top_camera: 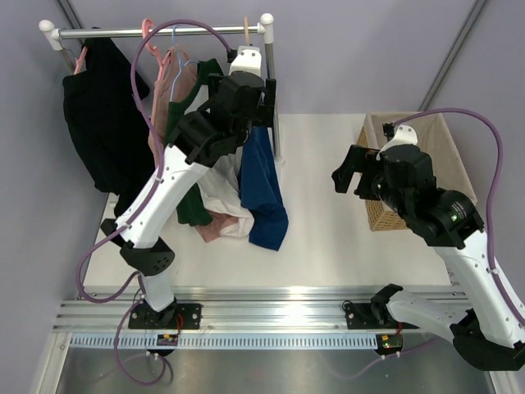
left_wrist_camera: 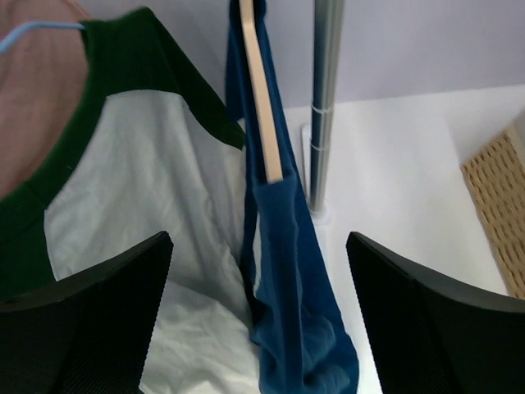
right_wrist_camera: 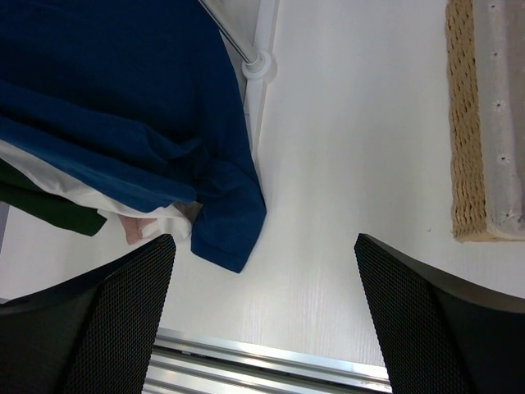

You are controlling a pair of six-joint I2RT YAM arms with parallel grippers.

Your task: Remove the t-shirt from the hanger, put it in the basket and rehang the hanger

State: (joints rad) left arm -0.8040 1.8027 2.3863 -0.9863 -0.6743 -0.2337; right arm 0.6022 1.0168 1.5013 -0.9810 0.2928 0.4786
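The dark blue t-shirt (top_camera: 264, 193) hangs from the tan wooden hanger (left_wrist_camera: 261, 90) at the right end of the rail, its hem down on the table. In the left wrist view the t-shirt (left_wrist_camera: 295, 287) droops off the hanger's end. My left gripper (left_wrist_camera: 261, 316) is open, in front of the t-shirt and hanger, with the cloth between the spread fingers and not touching them; in the top view the gripper (top_camera: 264, 103) is up by the rail's right post. My right gripper (top_camera: 354, 179) is open and empty, to the right of the t-shirt (right_wrist_camera: 123, 90), over bare table (right_wrist_camera: 328, 205).
A white shirt with green sleeves (left_wrist_camera: 148, 205) hangs just left of the t-shirt, then a pink garment and a black garment (top_camera: 98, 123). The rack post (left_wrist_camera: 326, 82) stands just to the right of the hanger. A wicker basket (top_camera: 385, 213) sits at the right. A metal rail (right_wrist_camera: 271, 361) runs along the near edge.
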